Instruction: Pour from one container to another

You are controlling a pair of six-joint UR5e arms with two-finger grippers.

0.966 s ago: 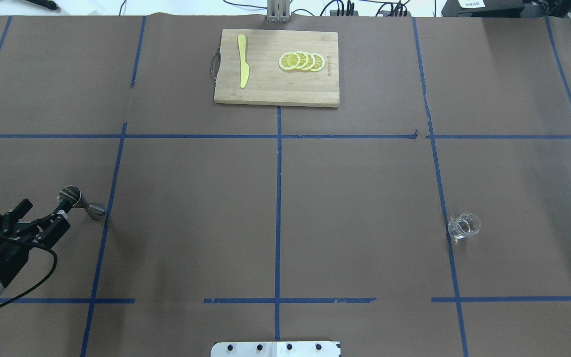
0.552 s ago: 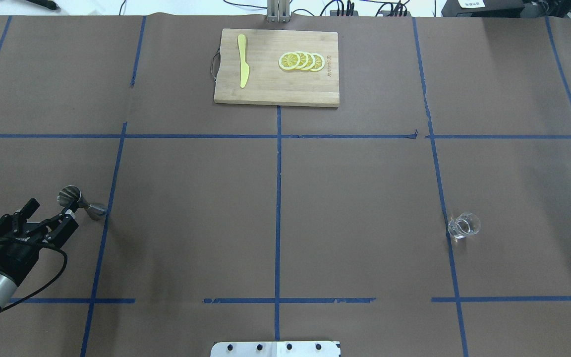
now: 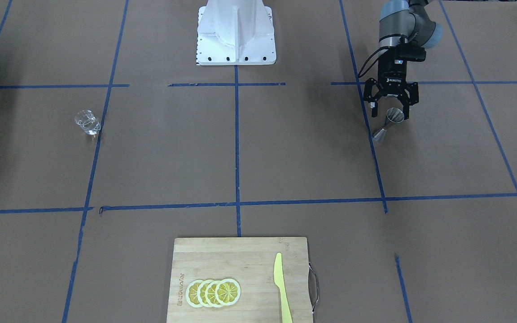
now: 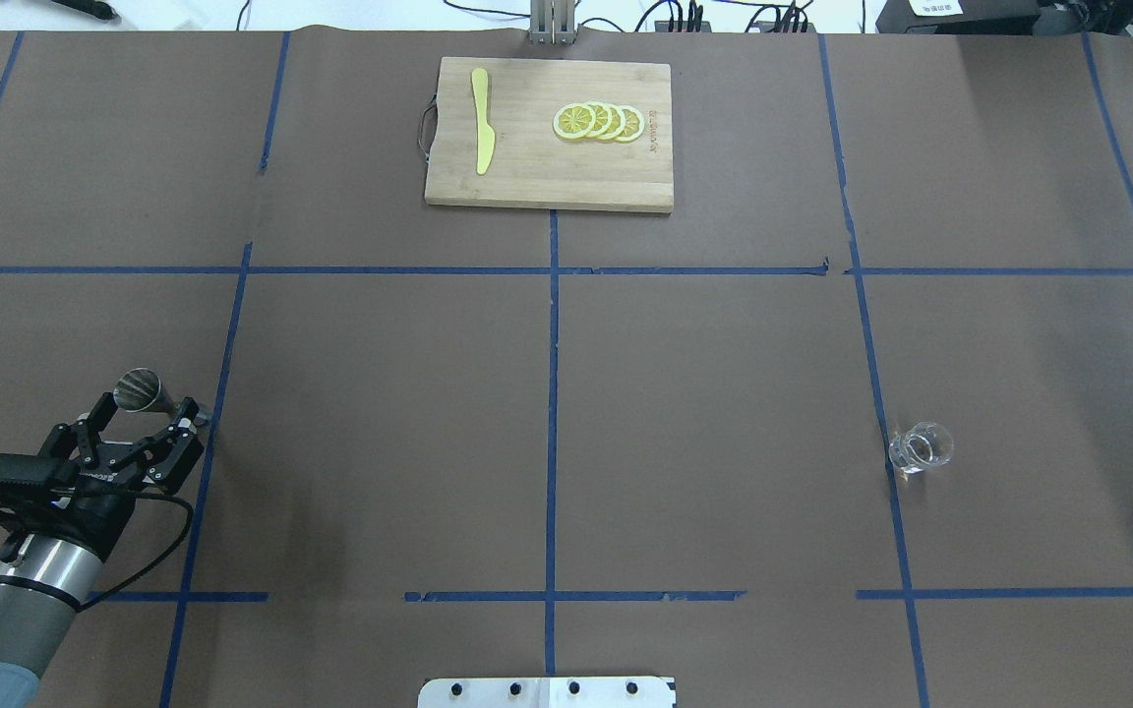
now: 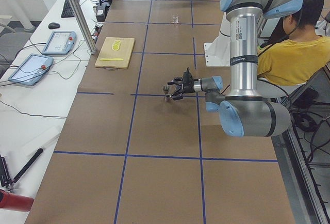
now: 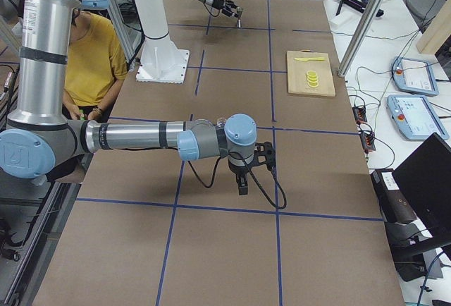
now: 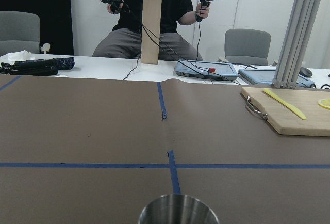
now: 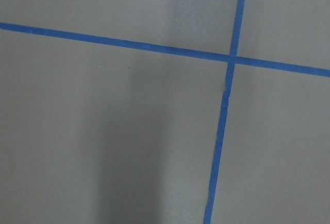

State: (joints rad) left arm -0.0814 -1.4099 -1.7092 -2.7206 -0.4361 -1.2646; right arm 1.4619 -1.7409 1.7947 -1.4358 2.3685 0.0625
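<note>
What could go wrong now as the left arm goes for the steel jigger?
The left gripper is open with its fingers either side of the jigger; closing off-centre could tip it, since it stands on a small base. The glass cup sits far across the table, so bringing the two together means a long carry that could spill.

Bright, even overhead light falls on the paper-covered table point(image 4: 704, 393) and leaves only soft, diffuse shadows, such as a faint broad band toward 7 o'clock in the right wrist view. The jigger point(image 7: 178, 211) at 6 o'clock in the left wrist view looks slightly soft. The glass cup point(image 4: 921, 447) carries small glints.
</note>
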